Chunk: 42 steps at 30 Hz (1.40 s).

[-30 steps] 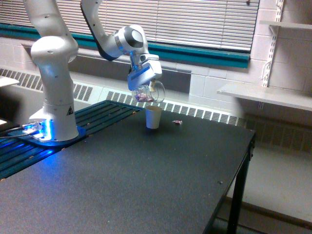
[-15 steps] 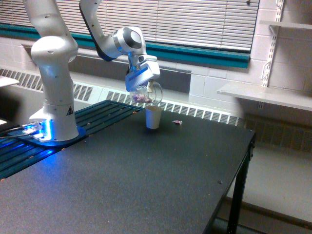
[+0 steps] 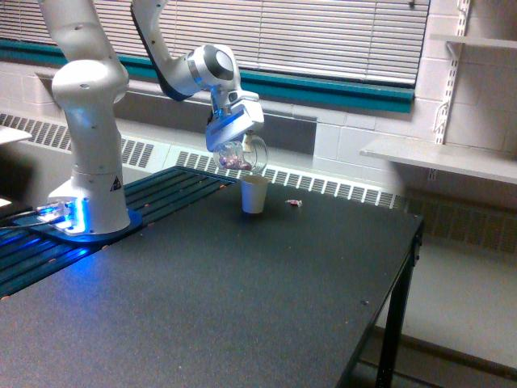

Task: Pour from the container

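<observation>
above the white paper cup point(image 3: 254, 194), near the desk's point(image 3: 242, 299) far edge: clear container point(image 3: 240, 154), tipped sideways, pinkish pieces inside, clamped in the pincer point(image 3: 233, 133). on the desk just toward the exterior view's right of the cup, one small stray piece point(image 3: 293, 202).

Black table point(image 3: 266, 299) fills foreground, matte top, dark leg at exterior view's right. Behind it, closed horizontal blinds point(image 3: 323, 36) over window, teal sill band point(image 3: 339, 90) beneath. Painted block wall point(image 3: 355, 141) below, long white baseboard heater grille point(image 3: 323, 186) along its foot. White shelves point(image 3: 440, 158) on slotted rails at exterior view's right. Pale floor point(image 3: 460, 307). Blue glow on slatted surface point(image 3: 48, 242) at exterior view's left.
</observation>
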Motion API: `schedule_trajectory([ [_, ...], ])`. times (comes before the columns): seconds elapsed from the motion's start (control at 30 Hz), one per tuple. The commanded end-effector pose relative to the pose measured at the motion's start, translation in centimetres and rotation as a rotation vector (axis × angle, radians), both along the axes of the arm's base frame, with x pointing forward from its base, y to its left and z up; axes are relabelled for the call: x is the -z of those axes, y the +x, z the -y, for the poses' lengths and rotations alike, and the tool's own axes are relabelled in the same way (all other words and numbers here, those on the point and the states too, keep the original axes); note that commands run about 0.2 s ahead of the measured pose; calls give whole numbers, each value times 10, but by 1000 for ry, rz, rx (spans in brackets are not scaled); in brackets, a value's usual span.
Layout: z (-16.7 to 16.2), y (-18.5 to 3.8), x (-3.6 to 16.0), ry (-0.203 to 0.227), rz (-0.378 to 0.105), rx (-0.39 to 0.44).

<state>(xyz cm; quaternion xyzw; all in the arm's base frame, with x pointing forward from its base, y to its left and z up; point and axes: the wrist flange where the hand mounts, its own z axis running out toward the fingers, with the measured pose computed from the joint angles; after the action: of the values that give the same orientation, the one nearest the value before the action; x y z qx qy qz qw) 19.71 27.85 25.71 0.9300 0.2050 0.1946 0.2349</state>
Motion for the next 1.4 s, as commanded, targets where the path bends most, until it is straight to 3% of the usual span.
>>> schedule_trajectory([
  [0.03,1,-2,3,-21,1,-4],
  [1.4,-15,-18,2,-66,19,-28],
])
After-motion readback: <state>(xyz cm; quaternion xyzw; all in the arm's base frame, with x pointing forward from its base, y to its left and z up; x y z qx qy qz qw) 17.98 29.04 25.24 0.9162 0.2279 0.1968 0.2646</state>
